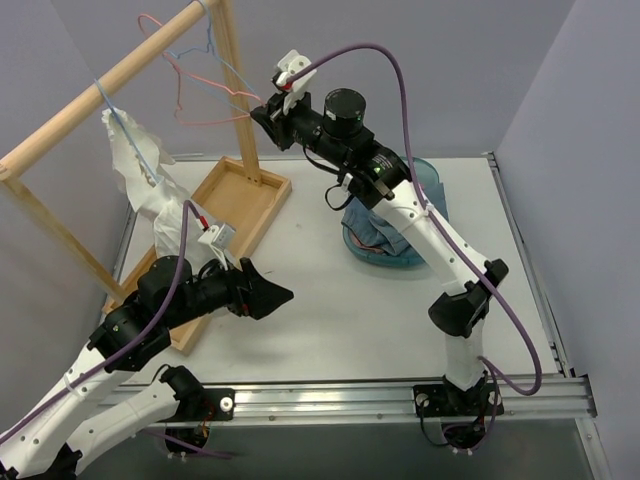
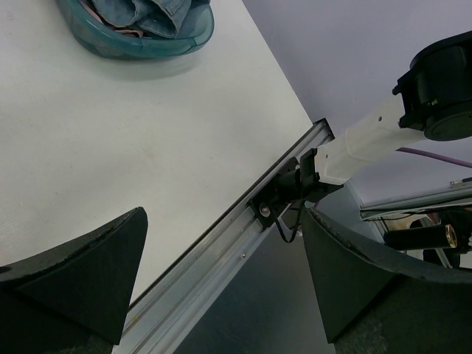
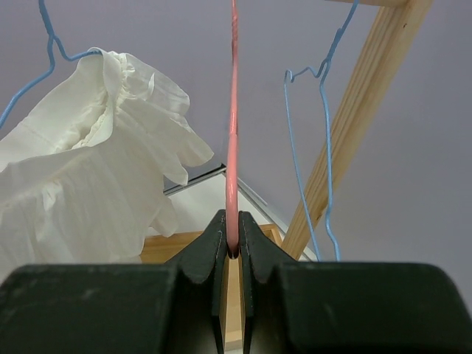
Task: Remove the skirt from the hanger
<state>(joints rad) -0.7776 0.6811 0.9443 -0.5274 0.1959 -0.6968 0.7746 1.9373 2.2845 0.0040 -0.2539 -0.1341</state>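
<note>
A bare pink wire hanger (image 1: 232, 93) (image 3: 233, 110) hangs from the wooden rack's top rail (image 1: 100, 85). My right gripper (image 1: 262, 108) (image 3: 232, 243) is shut on its lower wire. Denim cloth (image 1: 375, 240) (image 2: 158, 15), seemingly the skirt, lies in a teal basin (image 1: 430, 185) (image 2: 147, 48) on the table. My left gripper (image 1: 283, 295) (image 2: 223, 214) hangs open and empty over the table, left of the basin and well apart from it.
A white ruffled garment (image 1: 140, 185) (image 3: 88, 184) hangs on a blue hanger (image 1: 135, 140) (image 3: 48, 44) at the rack's left. Another blue hanger (image 1: 210, 45) (image 3: 324, 133) hangs bare beside the pink one. The rack's wooden base tray (image 1: 235, 200) lies below. An aluminium rail (image 2: 221, 236) edges the table.
</note>
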